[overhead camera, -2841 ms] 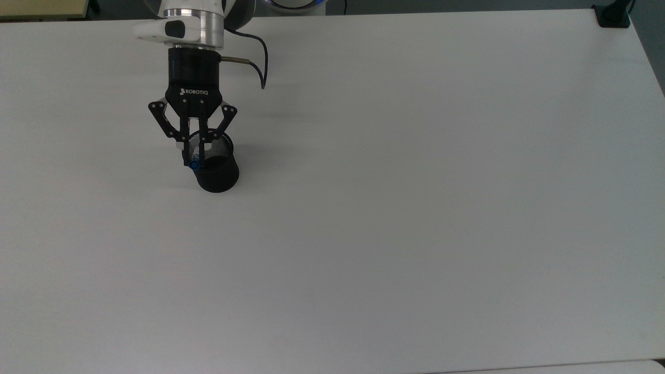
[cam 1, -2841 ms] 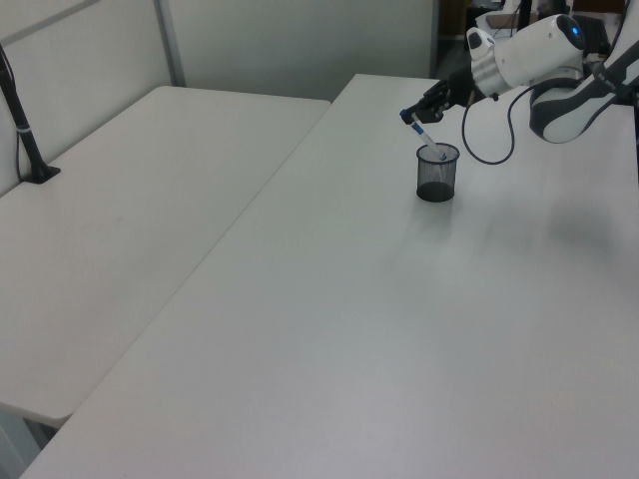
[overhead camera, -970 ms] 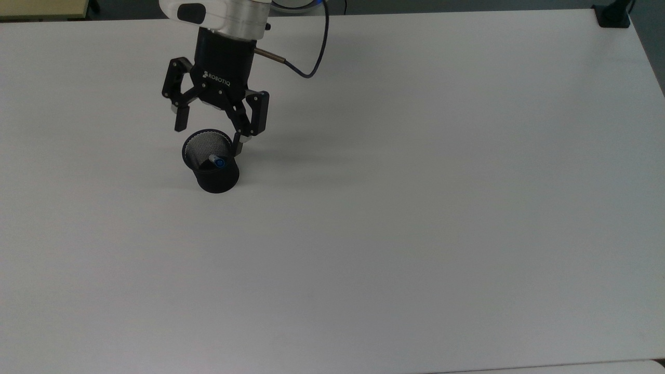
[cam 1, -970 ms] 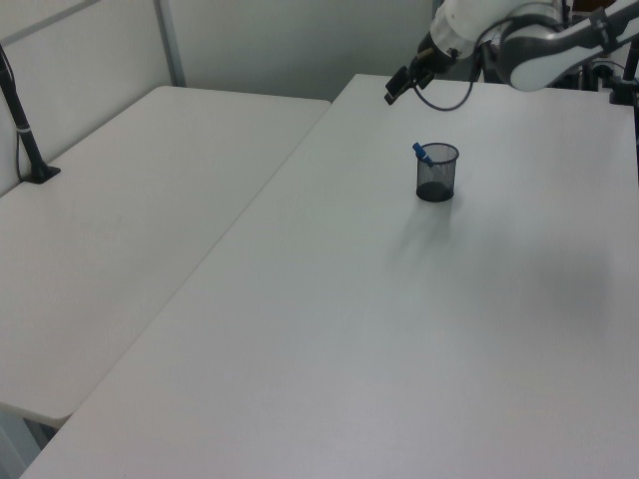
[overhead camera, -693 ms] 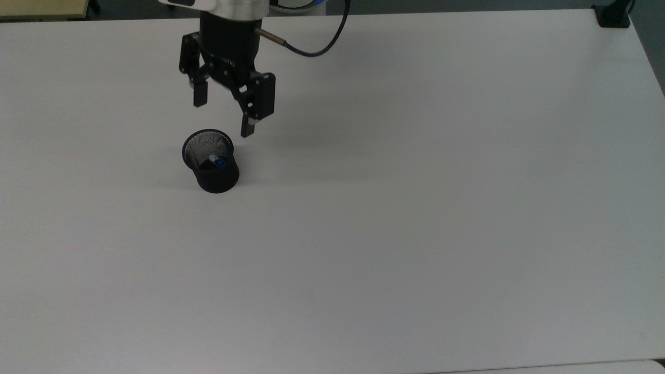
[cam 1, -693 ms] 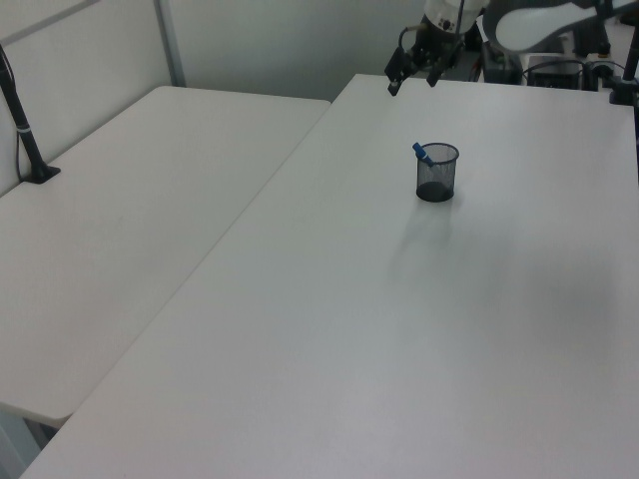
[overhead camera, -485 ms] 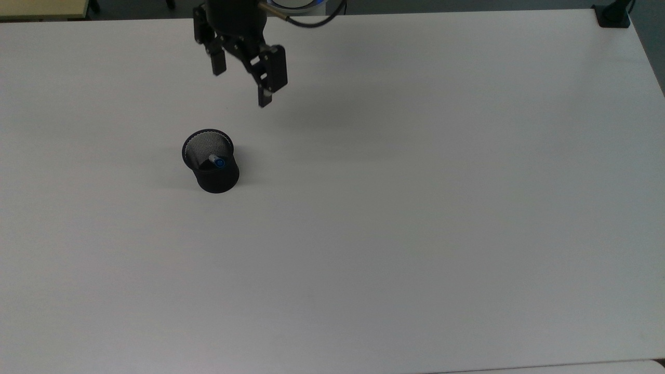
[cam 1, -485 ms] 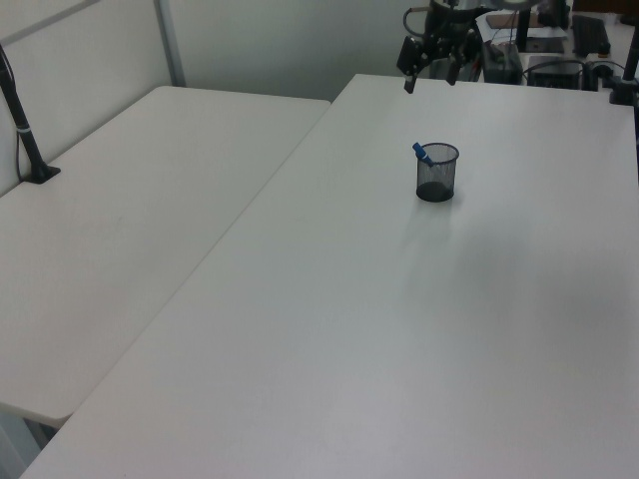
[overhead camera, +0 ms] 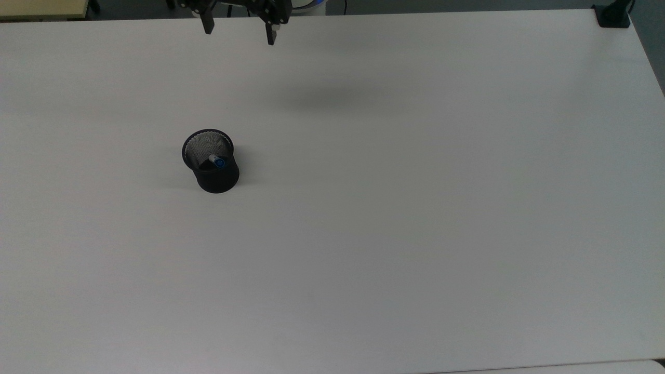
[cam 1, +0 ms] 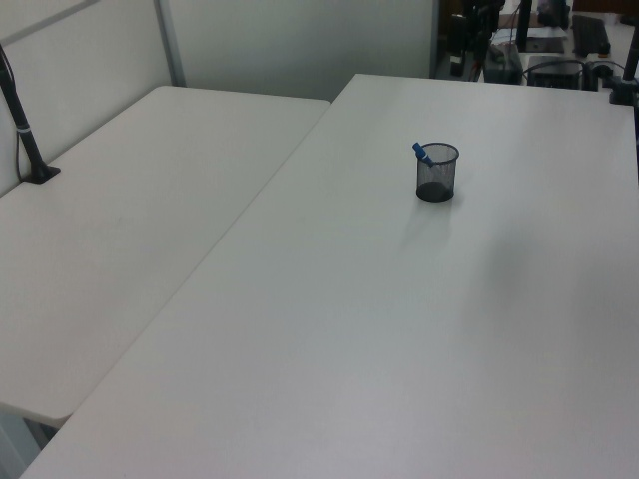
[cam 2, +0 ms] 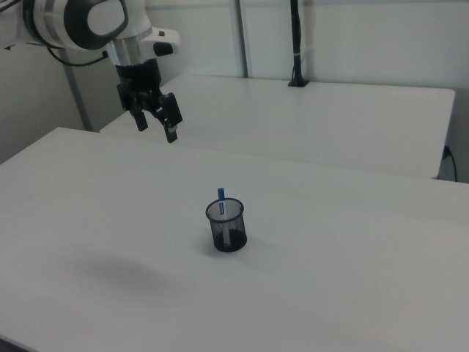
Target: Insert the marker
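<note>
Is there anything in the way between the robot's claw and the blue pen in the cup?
No. The marker already stands in the cup, blue end poking above the rim. The gripper hangs open, up and away from it, with just bare table between them.

A black mesh cup (overhead camera: 211, 161) stands upright on the white table (overhead camera: 395, 218) — nearer the top view's left edge; a black clamp (overhead camera: 613, 14) grips its far right corner.
</note>
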`<state>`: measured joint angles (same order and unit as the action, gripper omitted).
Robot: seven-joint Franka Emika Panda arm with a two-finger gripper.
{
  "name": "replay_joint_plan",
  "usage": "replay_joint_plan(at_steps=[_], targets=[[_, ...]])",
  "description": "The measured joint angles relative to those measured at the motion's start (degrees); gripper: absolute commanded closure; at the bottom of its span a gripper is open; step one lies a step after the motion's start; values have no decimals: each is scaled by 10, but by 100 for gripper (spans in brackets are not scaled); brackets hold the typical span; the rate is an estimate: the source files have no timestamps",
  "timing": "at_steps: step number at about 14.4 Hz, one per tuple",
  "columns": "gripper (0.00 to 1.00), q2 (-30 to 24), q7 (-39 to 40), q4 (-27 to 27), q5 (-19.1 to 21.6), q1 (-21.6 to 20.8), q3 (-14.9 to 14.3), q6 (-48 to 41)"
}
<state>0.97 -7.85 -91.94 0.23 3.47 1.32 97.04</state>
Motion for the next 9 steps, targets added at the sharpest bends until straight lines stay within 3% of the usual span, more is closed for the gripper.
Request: replay_joint_plan(at_steps=[2,9], targets=[[0,0,20,0,0,-18,-25,0],[0,1,68,-2,0,-22,-29,26]])
